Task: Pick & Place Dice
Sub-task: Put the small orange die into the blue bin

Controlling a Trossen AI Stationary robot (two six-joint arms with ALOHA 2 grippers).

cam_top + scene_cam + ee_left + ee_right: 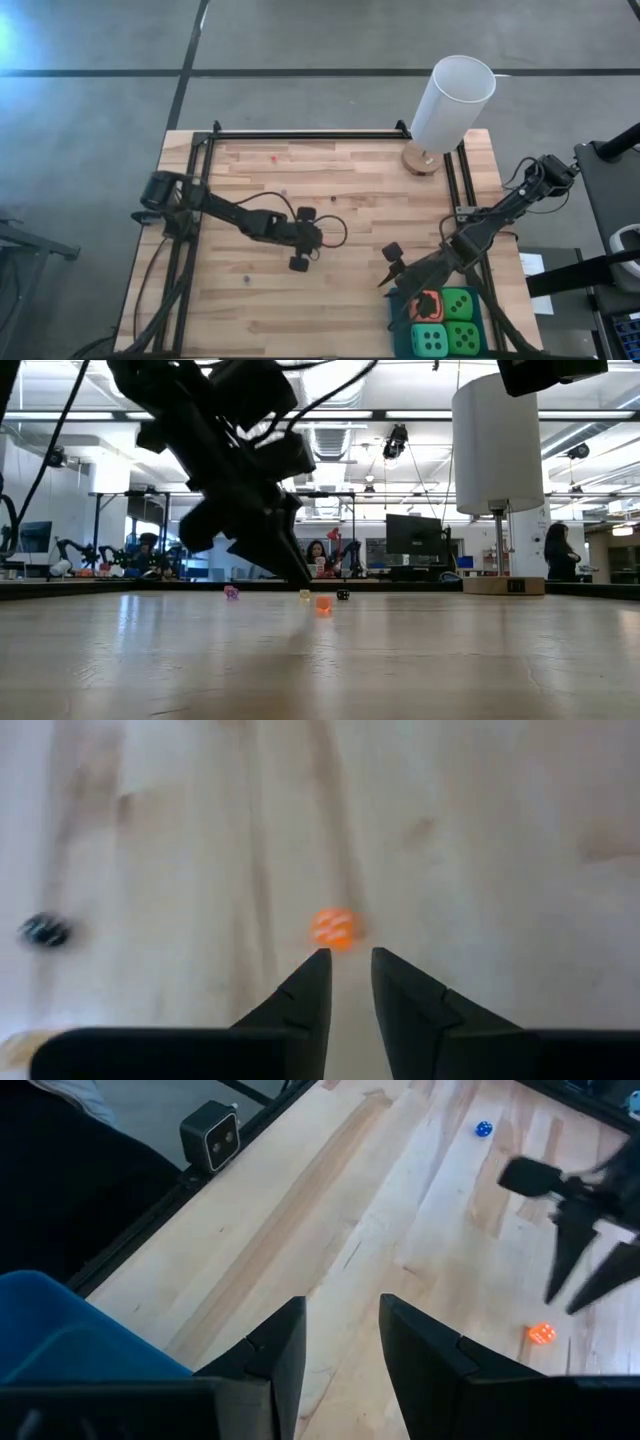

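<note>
Four large soft dice sit in a blue tray (pixel 400 335) at the table's near right corner: two green (pixel 460 303) (pixel 430 340), one turquoise (pixel 463 338) and one orange-red (pixel 430 300). My right gripper (pixel 342 1302) (pixel 388 268) is open and empty. It hovers over the tray's left side (pixel 60 1340) and points toward the table's middle. My left gripper (pixel 350 955) (pixel 322 235) is open at mid-table, fingers pointing down. A tiny orange die (pixel 335 928) (pixel 540 1333) lies on the wood just beyond its fingertips, untouched.
More tiny dice lie scattered on the wood: a dark one (pixel 45 930), a blue one (pixel 483 1129) and a red one (pixel 272 157). A tall white cylinder (pixel 452 100) stands on a round wooden base at the far right. A black frame rail (pixel 300 135) borders the table.
</note>
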